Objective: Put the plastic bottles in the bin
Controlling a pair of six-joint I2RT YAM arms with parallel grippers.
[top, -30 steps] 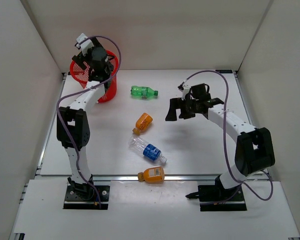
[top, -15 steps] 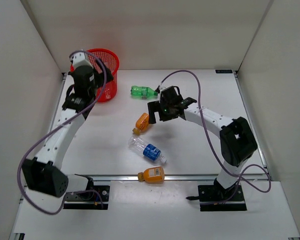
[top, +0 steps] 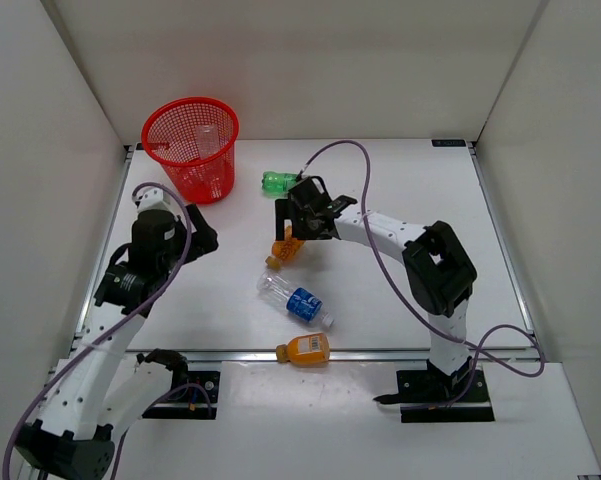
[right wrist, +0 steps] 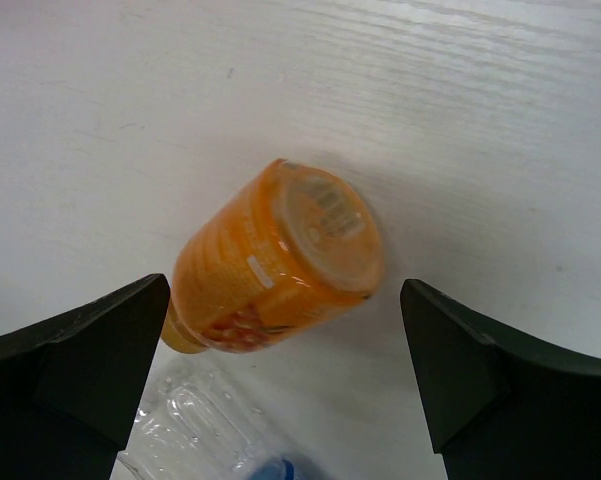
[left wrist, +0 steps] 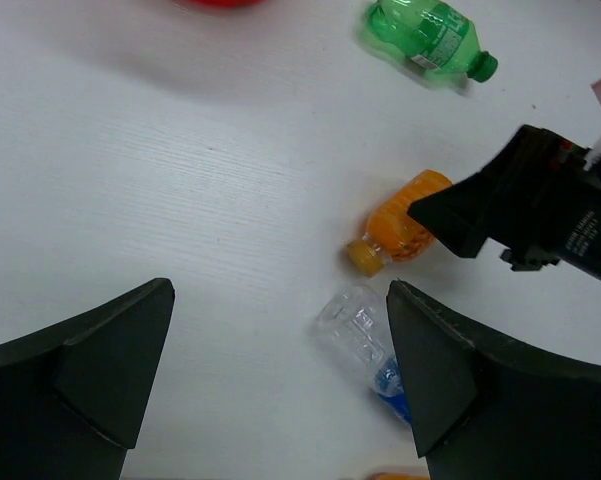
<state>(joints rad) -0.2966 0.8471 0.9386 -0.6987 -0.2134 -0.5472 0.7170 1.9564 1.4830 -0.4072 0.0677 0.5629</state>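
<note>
Swinging back from the round red mesh plastic bin (top: 202, 176) at the far-left corner of the tabletop (top: 430, 180) with left gripper (left wrist: 280, 300) spread empty; reaching right gripper (right wrist: 282, 290), also spread, astride the small orange labelled plastic bottle (right wrist: 275, 260) mid-tabletop. Probably light, stiff, slick: worth pinching across its belly.

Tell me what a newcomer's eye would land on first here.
The red mesh bin stands out at the far left, with a clear bottle already inside. Next is the right tool, jaws open, poised over an orange bottle in the middle. A green bottle, a blue-labelled bottle and a second orange bottle lie scattered nearby.
</note>
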